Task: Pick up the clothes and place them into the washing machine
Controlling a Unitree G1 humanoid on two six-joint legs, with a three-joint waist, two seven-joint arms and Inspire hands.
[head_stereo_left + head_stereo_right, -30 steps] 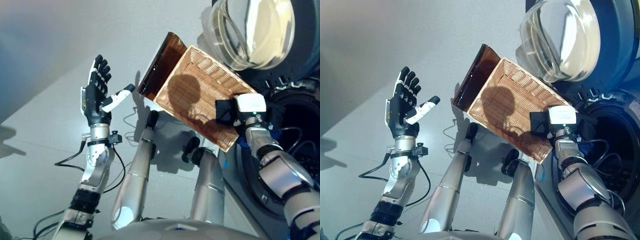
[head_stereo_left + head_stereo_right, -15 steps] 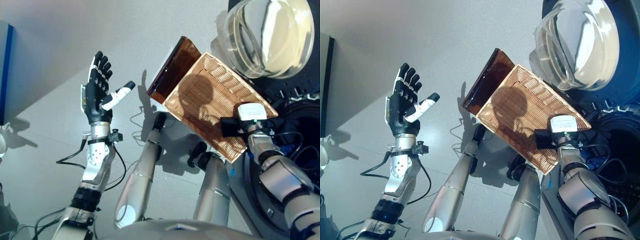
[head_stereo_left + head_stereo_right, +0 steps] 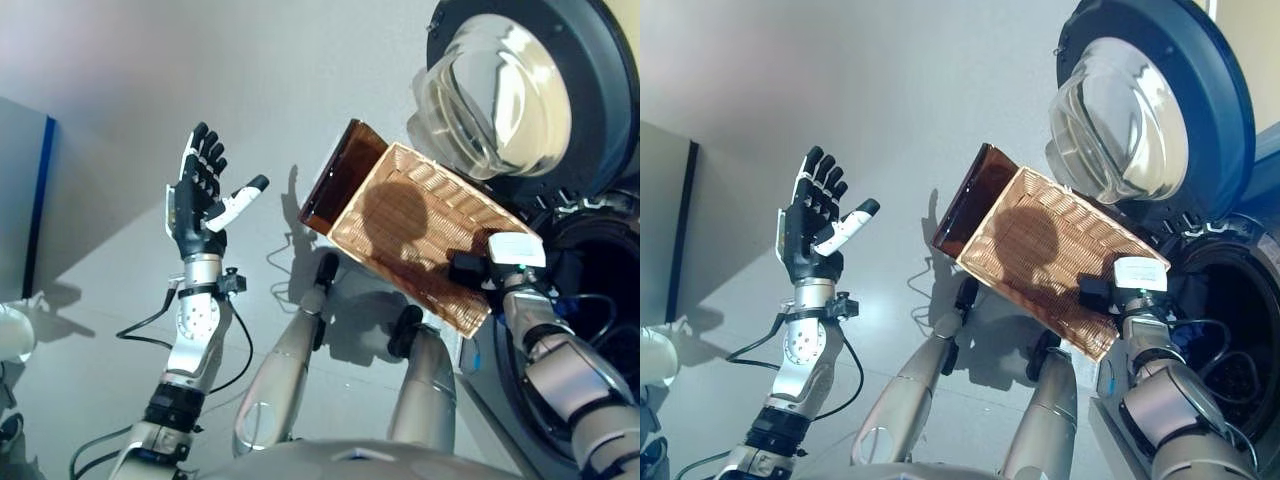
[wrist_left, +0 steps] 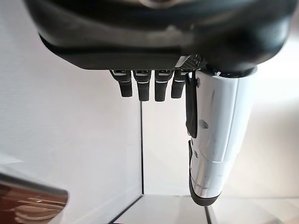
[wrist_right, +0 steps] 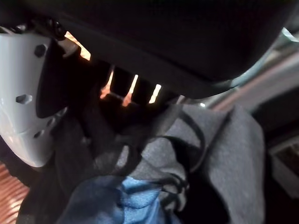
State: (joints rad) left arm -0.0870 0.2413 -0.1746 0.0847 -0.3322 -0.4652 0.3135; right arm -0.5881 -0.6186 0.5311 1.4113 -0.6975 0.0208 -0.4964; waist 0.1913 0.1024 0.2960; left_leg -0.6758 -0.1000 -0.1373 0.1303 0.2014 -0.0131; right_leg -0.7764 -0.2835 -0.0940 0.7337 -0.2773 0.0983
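Note:
My right hand (image 3: pixel 492 268) grips the grey and blue clothes over the right end of the wicker basket (image 3: pixel 415 225), at the mouth of the washing machine's drum (image 3: pixel 1232 322). The basket's inside looks bare and its far end lies on the dark brown box (image 3: pixel 340 175). In the right wrist view grey cloth (image 5: pixel 224 140) and blue cloth (image 5: pixel 124 200) lie bunched in the hand's fingers (image 5: pixel 117 88). My left hand (image 3: pixel 200 195) is raised in the air to the left, open and empty; its straight fingers (image 4: pixel 142 86) also show in the left wrist view.
The machine's round glass door (image 3: pixel 495 95) stands open above the basket. A grey panel with a blue edge (image 3: pixel 40 200) stands at the far left, with a white object (image 3: pixel 8 335) low beside it. Grey floor lies between my left arm and the box.
The whole picture has shifted, so the camera has moved. The right hand has closed on the clothes and the left hand stays raised and open.

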